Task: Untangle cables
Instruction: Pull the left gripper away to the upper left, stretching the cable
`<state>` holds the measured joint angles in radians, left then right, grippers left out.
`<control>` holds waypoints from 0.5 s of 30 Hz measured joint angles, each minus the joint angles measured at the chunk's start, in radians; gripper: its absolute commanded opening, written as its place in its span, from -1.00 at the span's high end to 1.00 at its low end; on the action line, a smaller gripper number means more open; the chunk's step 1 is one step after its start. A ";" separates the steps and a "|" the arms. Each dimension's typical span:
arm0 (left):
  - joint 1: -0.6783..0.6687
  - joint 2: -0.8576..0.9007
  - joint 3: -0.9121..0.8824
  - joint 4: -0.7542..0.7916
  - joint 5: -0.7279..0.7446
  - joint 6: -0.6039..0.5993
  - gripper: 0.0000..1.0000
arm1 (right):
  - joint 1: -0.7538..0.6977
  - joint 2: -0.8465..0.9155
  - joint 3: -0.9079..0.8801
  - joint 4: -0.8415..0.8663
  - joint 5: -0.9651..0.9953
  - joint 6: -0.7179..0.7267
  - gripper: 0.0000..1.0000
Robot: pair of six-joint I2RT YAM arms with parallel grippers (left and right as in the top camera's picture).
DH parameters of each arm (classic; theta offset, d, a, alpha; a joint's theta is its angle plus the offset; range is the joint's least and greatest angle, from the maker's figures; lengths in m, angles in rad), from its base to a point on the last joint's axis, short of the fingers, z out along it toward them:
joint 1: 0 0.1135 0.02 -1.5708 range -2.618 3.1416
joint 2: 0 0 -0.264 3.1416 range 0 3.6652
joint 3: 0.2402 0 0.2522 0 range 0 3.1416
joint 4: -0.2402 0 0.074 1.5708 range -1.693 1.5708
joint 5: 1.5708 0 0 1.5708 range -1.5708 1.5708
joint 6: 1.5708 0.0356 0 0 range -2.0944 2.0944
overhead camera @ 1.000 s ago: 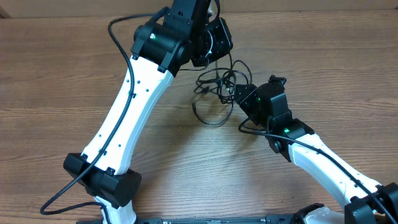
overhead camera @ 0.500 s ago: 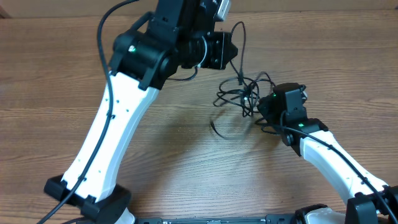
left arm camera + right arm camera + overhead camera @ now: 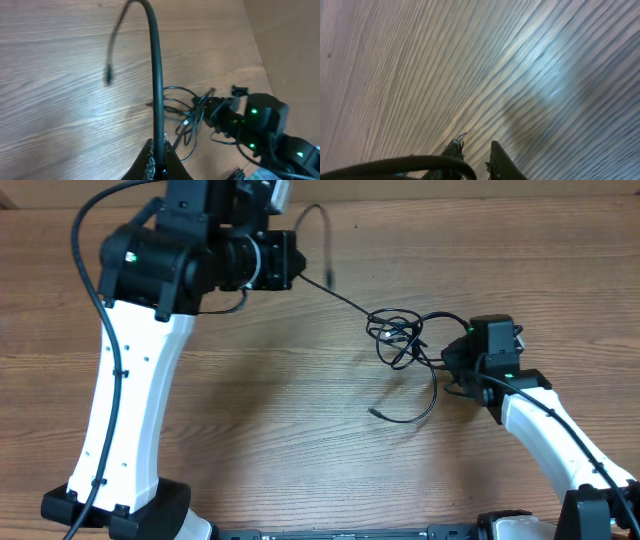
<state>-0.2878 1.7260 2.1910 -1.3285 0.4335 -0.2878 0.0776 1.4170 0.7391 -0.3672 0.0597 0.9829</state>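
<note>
The cables form a knotted bundle (image 3: 398, 332) on the wooden table (image 3: 250, 410). One strand (image 3: 340, 298) runs taut from the knot up to my left gripper (image 3: 296, 268), which is shut on it; its free end (image 3: 322, 220) curls above. In the left wrist view the gripper (image 3: 159, 150) pinches that cable (image 3: 156, 80), and the plug (image 3: 107, 76) dangles. My right gripper (image 3: 452, 352) sits at the knot's right edge. In the right wrist view its jaws (image 3: 477, 140) stand narrowly apart, with a cable (image 3: 395, 164) curving down between them. A loose loop ends in a plug (image 3: 376, 412).
Only bare wood grain lies around the bundle. The left arm's white link (image 3: 130, 400) stands over the left side of the table. The right arm (image 3: 550, 430) reaches in from the lower right. The table's far edge (image 3: 450, 188) is at the top.
My left gripper has risen and swung left, drawing one strand taut out of the knot. The right gripper moved right with the bundle and narrowed its jaws.
</note>
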 measured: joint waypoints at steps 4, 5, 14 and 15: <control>0.022 0.000 0.000 -0.011 -0.008 0.000 0.91 | -0.061 0.000 0.000 -0.025 -0.002 -0.035 0.69; 0.022 0.000 0.000 -0.011 -0.012 0.000 0.92 | -0.072 0.000 0.000 -0.038 -0.002 -0.042 0.70; 0.022 0.000 0.000 -0.019 -0.075 0.000 0.92 | -0.105 0.000 0.000 -0.034 -0.140 -0.115 0.92; 0.022 -0.002 0.000 -0.019 -0.083 0.000 0.91 | -0.106 0.000 0.000 -0.020 -0.188 -0.135 0.92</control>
<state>-0.2657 1.7241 2.1910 -1.3472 0.3504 -0.2874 -0.0280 1.4170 0.7391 -0.3874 -0.1280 0.8474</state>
